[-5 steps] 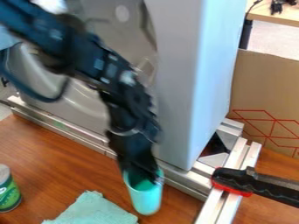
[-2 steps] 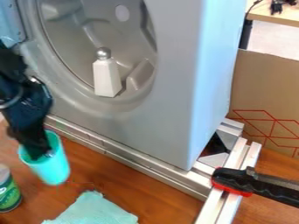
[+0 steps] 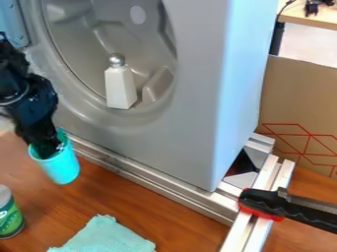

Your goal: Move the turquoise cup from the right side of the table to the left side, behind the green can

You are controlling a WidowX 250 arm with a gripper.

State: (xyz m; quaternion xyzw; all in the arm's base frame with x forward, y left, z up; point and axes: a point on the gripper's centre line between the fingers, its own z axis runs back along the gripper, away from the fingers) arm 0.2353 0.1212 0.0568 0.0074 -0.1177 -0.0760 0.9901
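The gripper [image 3: 50, 150] has its jaws closed on 1 turquoise cup [image 3: 62, 169].

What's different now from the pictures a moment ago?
The gripper has carried the turquoise cup from the middle of the picture to its left side, and since the last picture slightly up, toward the machine. It holds the cup throughout. The arm no longer hides the white bottle. The can, cloth and black-and-red clamp stayed put.
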